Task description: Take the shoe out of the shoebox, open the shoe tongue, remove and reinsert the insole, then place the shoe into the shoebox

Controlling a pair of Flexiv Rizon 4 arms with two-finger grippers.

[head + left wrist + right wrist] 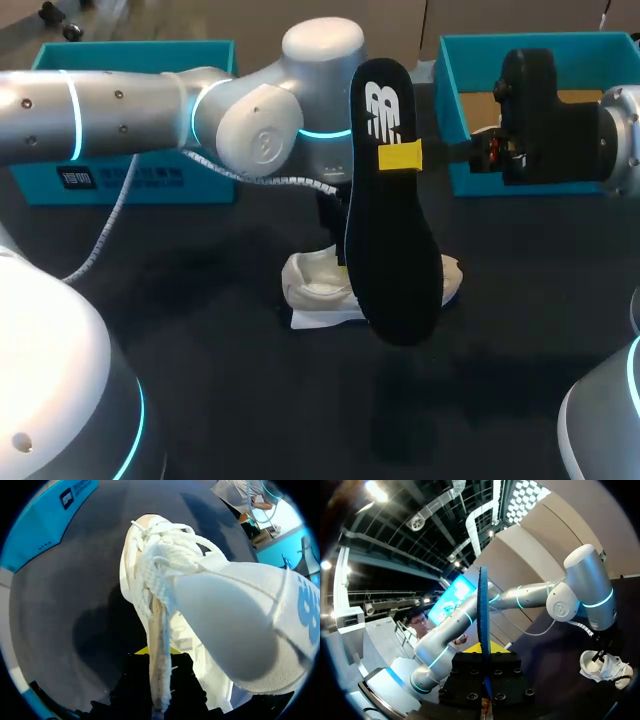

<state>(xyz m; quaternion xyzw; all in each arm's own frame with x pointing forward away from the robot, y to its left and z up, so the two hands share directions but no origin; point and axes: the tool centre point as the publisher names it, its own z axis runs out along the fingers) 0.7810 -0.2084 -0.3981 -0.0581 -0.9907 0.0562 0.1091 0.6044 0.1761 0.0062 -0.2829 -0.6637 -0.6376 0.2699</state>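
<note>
I am clamping my right gripper [484, 654] on the black foam insole [483, 600] with its white logo. The insole is standing on edge between the yellow tips and rising straight ahead of them, held clear of the dark table [200, 350]. My left gripper [159, 667] is pinching the side wall of the white knit shoe [225, 615], which is resting on the table. Its white laces are running ahead of my fingers, and its padded, blue-marked tongue is bulging close beside them.

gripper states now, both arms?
Left gripper: closed on the edge of the shoe.
Right gripper: closed, holding the insole up off the table.
</note>
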